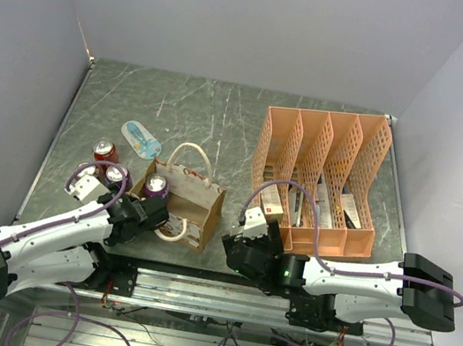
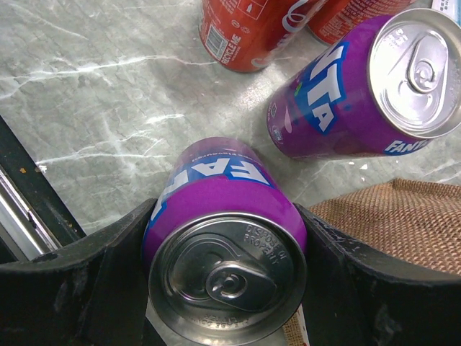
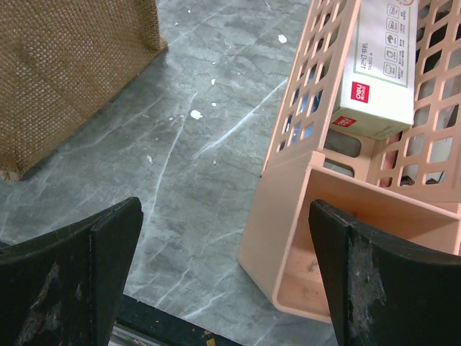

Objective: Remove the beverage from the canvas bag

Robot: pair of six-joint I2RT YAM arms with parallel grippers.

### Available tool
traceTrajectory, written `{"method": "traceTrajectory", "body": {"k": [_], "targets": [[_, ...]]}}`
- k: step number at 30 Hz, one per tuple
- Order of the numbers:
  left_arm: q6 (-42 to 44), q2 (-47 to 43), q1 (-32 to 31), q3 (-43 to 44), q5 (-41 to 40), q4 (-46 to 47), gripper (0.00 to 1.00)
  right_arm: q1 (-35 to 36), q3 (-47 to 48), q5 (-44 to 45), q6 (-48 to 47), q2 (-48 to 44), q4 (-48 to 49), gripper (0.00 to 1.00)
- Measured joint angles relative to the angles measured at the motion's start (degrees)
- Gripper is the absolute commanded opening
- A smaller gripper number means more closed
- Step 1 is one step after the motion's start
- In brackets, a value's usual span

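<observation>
The canvas bag (image 1: 193,205) stands open on the table with cream looped handles; its woven side shows in the left wrist view (image 2: 392,220) and the right wrist view (image 3: 68,68). My left gripper (image 1: 146,209) is shut on a purple Fanta can (image 2: 227,241), which I hold upright at the bag's left edge (image 1: 157,185), just outside the fabric and above the table. My right gripper (image 3: 227,277) is open and empty, low over the table between the bag and the rack (image 1: 256,247).
A second purple Fanta can (image 2: 360,83) and red cans (image 2: 252,29) stand left of the bag, where the top view shows a red can (image 1: 106,151). A blue water bottle (image 1: 140,139) lies behind them. The orange file rack (image 1: 320,180) holds boxes at the right.
</observation>
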Motion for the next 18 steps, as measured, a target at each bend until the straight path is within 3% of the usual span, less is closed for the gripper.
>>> {"method": "traceTrajectory", "body": {"k": [9,14,18], "targets": [[-1.0,-0.2,0.1,0.0,0.5,0.0,0.85,0.0,0.0,0.0,0.0,0.0,0.0,1.00],[-1.5,-2.1,0.1,0.1,0.6,-1.0,0.95,0.0,0.0,0.0,0.0,0.1,0.0,1.00],[-1.6,-4.2,0.1,1.2,0.6,-2.7,0.95,0.1,0.0,0.1,0.0,0.5,0.0,1.00]]}}
